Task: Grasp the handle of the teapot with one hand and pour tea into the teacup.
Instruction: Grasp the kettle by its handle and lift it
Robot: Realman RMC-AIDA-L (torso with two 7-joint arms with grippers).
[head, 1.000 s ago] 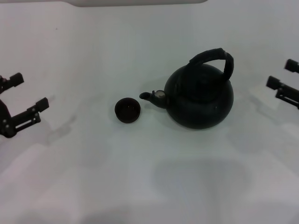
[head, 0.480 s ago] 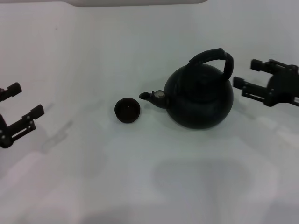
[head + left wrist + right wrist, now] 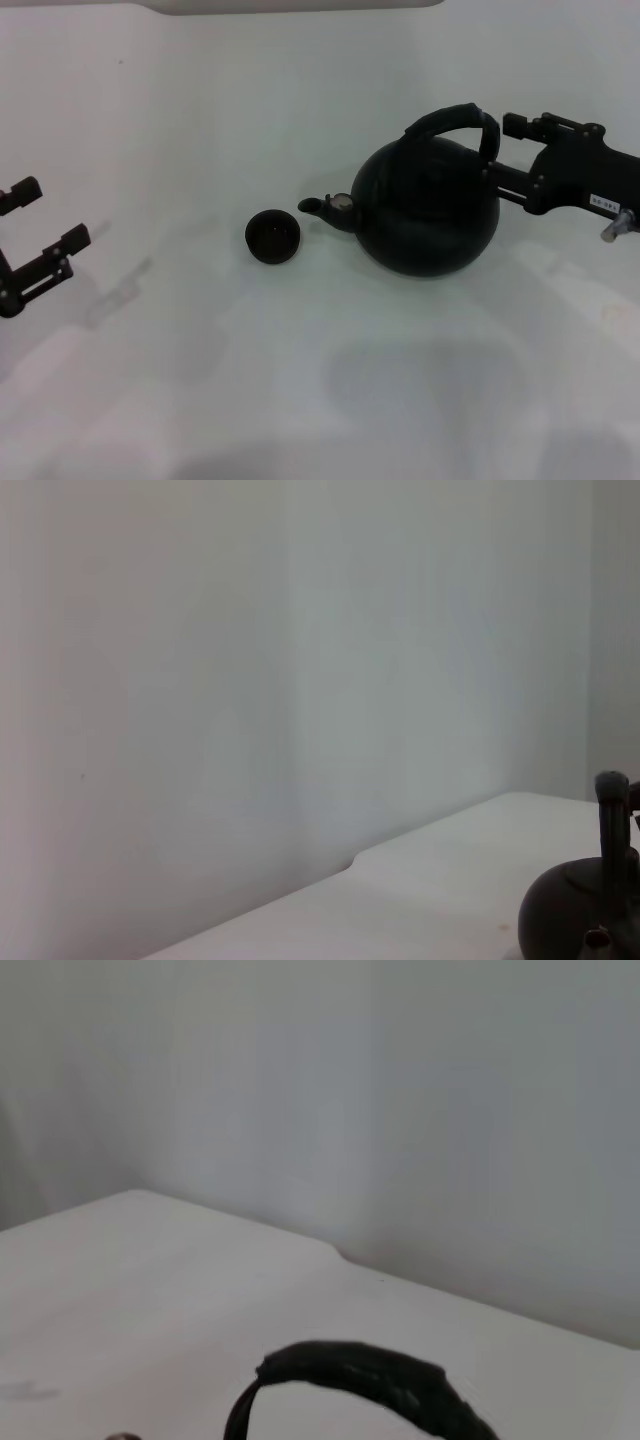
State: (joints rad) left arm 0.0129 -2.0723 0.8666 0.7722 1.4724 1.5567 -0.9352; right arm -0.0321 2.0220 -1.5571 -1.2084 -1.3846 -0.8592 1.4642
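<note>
The black-green teapot (image 3: 430,205) stands on the white table right of centre, its silver-capped spout (image 3: 338,205) pointing left at the teacup (image 3: 272,237). The black arched handle (image 3: 452,114) stands upright over the pot. My right gripper (image 3: 506,150) is open, level with the handle's right end, one finger just beside it and the other over the pot's shoulder; it holds nothing. The handle also shows close up in the right wrist view (image 3: 370,1375). My left gripper (image 3: 47,214) is open and empty at the far left. The left wrist view shows the pot (image 3: 575,920) far off.
The white table (image 3: 300,380) stretches bare in front of the pot and the cup. A pale wall rises behind the table's back edge (image 3: 300,8). The small cup sits a short gap left of the spout.
My right gripper has come in from the right edge to the handle's right end. My left gripper has drifted slightly left and down. Pot and cup have not moved.
</note>
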